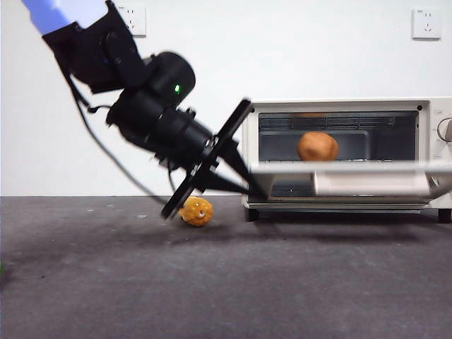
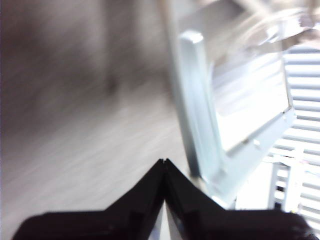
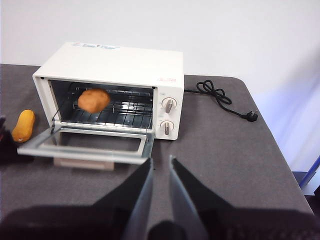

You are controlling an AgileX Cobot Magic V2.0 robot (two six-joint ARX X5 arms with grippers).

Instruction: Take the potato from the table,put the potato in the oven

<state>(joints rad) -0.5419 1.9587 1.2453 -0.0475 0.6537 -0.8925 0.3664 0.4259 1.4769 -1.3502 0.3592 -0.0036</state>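
**Potato on the rack, door not yet shut**

The potato (image 1: pixel 318 146) sits on the wire rack (image 3: pixel 125 112) inside the Toshiba toaster oven (image 3: pixel 120 65), towards the left of the chamber and clear of both grippers. The glass door (image 1: pixel 353 169) hangs roughly level, hinged down at the front, with its beige handle (image 1: pixel 371 183) on the near edge.

The left gripper (image 1: pixel 251 189) is down at the oven's left front corner, its tips beside the door's left edge; in its own wrist view the two black jaws meet at a point, pressed together with nothing between them, and the door frame (image 2: pixel 200 115) looms just beyond. I cannot tell whether it touches the door, as the picture is smeared.

The right gripper (image 3: pixel 161 175) waits well back from the oven, jaws slightly parted and empty.

A small bumpy yellow-orange object (image 1: pixel 196 211) lies on the dark grey table (image 1: pixel 226 282), left of the oven.

The placing looks done. If the door is meant to close, the next move would be to lift it from beneath its edge without jogging the oven.
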